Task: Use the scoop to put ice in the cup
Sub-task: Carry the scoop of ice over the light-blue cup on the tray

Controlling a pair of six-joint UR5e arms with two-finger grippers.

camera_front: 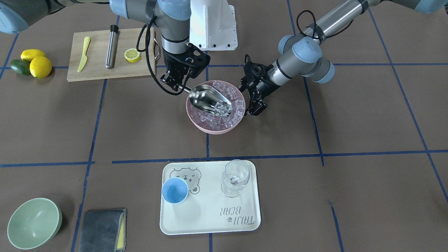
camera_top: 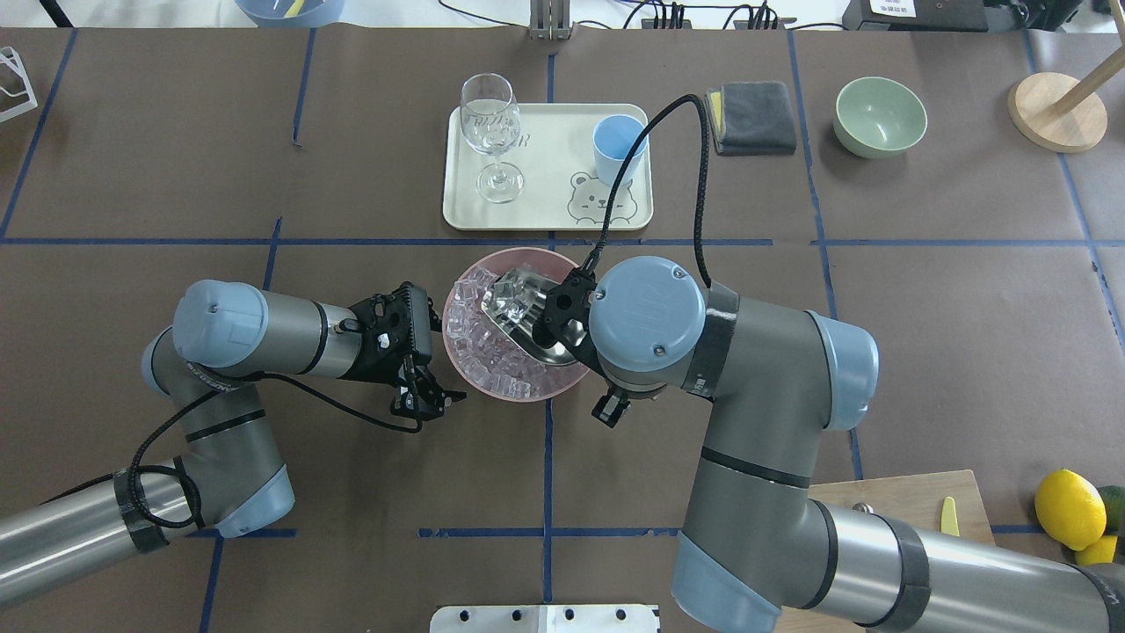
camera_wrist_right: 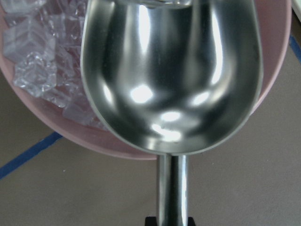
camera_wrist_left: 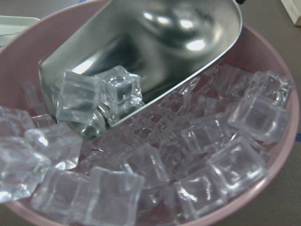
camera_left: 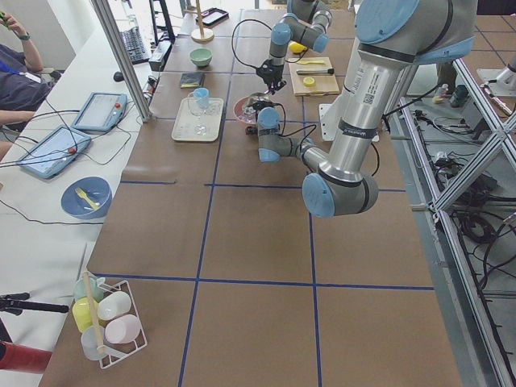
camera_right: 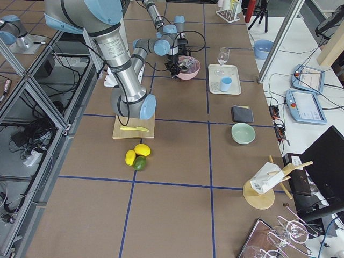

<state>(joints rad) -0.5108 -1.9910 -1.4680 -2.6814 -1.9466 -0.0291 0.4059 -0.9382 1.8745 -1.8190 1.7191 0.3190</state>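
Observation:
The steel scoop [camera_front: 209, 99] lies tilted in a pink bowl [camera_front: 210, 130] full of ice [camera_front: 231, 117]. Its mouth is dug into the cubes. My right gripper [camera_front: 179, 85] is shut on the scoop's thin handle at the bowl's rim; the right wrist view shows the scoop [camera_wrist_right: 171, 75] from behind, its handle running down between the fingertips. In the left wrist view two cubes [camera_wrist_left: 99, 94] sit at the scoop's [camera_wrist_left: 155, 52] front lip. My left gripper [camera_top: 428, 400] is open and empty beside the bowl's [camera_top: 518, 396] other side. The light-blue cup [camera_front: 174, 190] stands on the tray, apart from both arms.
The cream tray [camera_front: 210, 224] also holds a clear stemmed glass [camera_front: 236, 178]. A green bowl [camera_front: 33, 222] and a grey cloth [camera_front: 103, 229] lie near that table edge. A cutting board [camera_front: 98, 68] with knife, steel tube and half lemon, and lemons [camera_front: 40, 66], sit beside the right arm.

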